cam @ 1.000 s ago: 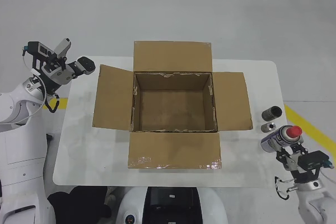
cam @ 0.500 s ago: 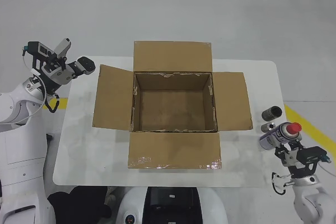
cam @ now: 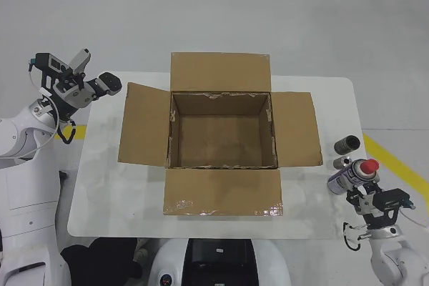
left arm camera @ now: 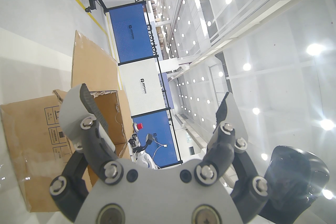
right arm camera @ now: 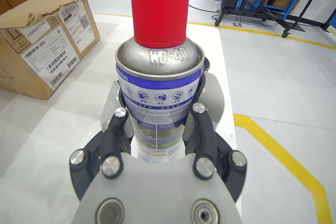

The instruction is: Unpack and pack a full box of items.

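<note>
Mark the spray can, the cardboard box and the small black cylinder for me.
spray can (right arm camera: pixel 160 86): right wrist view, on its blue label.
cardboard box (cam: pixel 222 139): top view, on its bare inside floor.
small black cylinder (cam: pixel 347 144): top view, on its side.

Top view: you have bright, even overhead light. The white desk (cam: pixel 100 200) reads near washed out and shadows are faint. The box (cam: pixel 225 139) interior is darker, deepest along its inner walls.
Left wrist view: ceiling lamps (left arm camera: pixel 313 49) flare into starbursts, and straight lines bow toward the edges.
Right wrist view: soft daylight-like light, with small highlights on the spray can (right arm camera: pixel 160 70) at its metal shoulder.
</note>
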Motion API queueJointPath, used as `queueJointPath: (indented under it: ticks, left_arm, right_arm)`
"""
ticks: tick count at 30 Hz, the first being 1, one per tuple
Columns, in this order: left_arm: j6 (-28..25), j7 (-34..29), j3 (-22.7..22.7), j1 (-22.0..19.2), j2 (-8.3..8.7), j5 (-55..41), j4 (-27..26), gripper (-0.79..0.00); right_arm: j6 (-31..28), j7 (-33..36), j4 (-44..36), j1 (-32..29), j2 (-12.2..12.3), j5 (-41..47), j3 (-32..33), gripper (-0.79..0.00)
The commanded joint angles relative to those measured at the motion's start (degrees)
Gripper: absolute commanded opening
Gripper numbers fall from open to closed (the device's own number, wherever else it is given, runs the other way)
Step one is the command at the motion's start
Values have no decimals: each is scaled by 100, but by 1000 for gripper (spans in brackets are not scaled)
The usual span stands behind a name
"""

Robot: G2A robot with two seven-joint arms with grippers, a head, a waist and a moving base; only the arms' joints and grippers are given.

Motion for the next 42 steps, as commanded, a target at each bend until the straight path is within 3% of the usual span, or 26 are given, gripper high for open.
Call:
queueJointPath:
  ticks: [1, 10, 25, 42]
  left_arm:
    - [0, 0, 0, 0, 0, 0, 0, 0]
    - [0, 0, 0, 0, 0, 0, 0, 0]
    - [0, 0, 0, 0, 0, 0, 0, 0]
    - [0, 0, 0, 0, 0, 0, 0, 0]
  right_arm:
    - [13, -1, 1, -8, -2, 38, -25, 0]
    - [62, -10, -77, -133, 6, 158, 21, 0]
    - [16, 272, -700, -1006, -14, 390, 181, 0]
    - [38, 649, -557, -426, 7, 736, -14, 0]
